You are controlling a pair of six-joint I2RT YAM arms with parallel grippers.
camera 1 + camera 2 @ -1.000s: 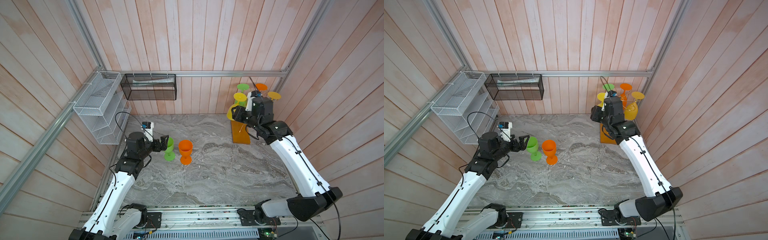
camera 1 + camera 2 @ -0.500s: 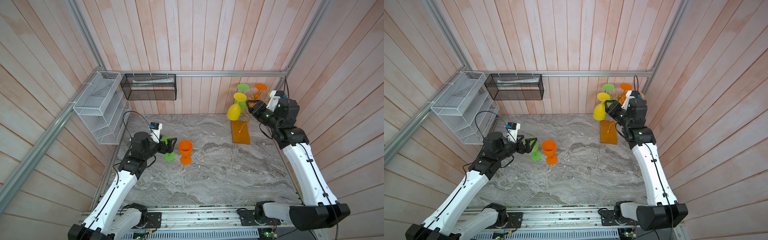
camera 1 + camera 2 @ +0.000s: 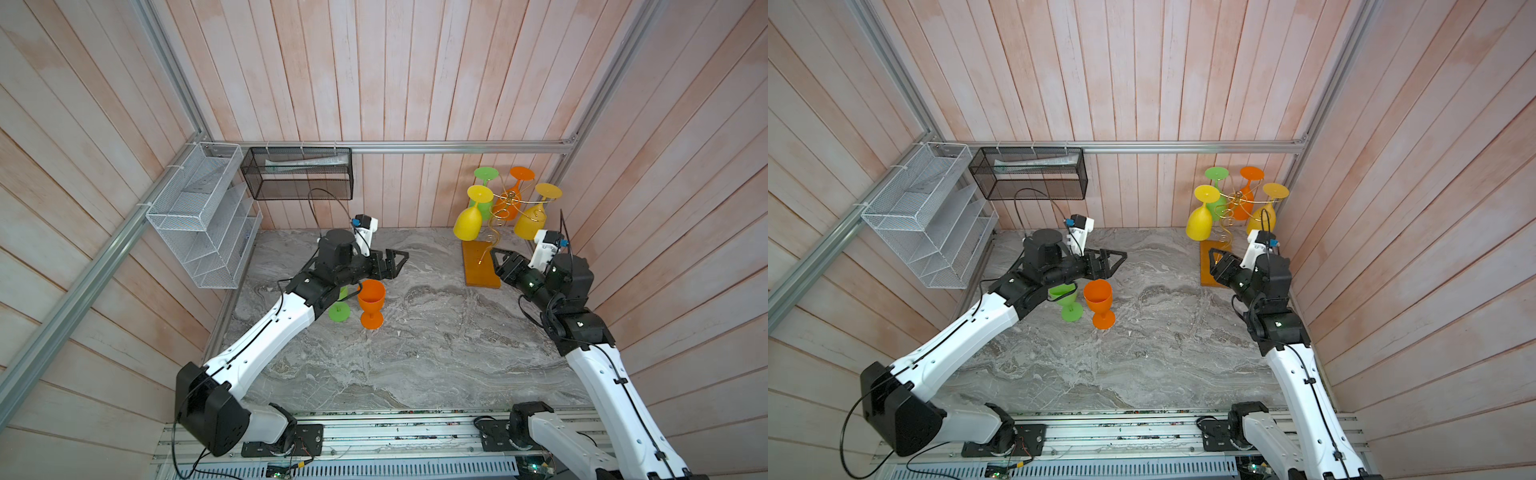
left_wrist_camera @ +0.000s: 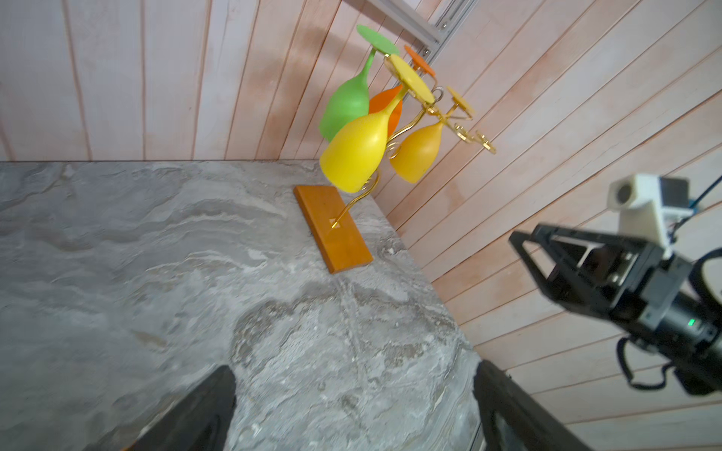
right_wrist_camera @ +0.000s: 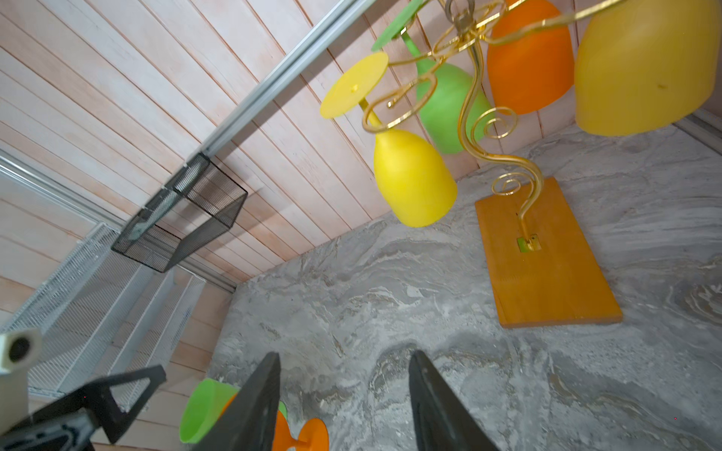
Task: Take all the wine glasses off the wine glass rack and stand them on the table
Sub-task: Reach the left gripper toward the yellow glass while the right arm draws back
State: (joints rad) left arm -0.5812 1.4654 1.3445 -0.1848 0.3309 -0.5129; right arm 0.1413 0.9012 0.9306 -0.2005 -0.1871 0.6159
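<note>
Pale pink-washed wooden planks (image 3: 374,75) wall in a grey, veined, stone-look tabletop (image 3: 415,357). A white wire-mesh basket (image 3: 199,216) with tiered shelves hangs on the left-side wall, and a smaller black mesh box (image 3: 297,174) hangs on the back wall. In the far right corner stands the wine glass rack (image 3: 478,266): a flat rectangular orange-brown wooden base carrying a thin, curling gold wire stem with looped arms. The left hand (image 3: 397,262), black and angular, hovers over the middle-left of the tabletop with its fingers spread wide and bare stone between them; the right hand (image 3: 498,259) hovers just beside the base, fingers parted and gripping nothing. Four matte plastic-looking goblets hang bowl-down from the arms: a yellow wine glass (image 3: 467,224), an amber wine glass (image 3: 528,224), an orange wine glass (image 3: 512,208) and a green wine glass (image 3: 485,210). Below the left arm (image 3: 282,328) an orange goblet (image 3: 370,296) stands upright, and just beside it a green goblet (image 3: 338,311) seems upright too, though the arm hides most of its bowl.
</note>
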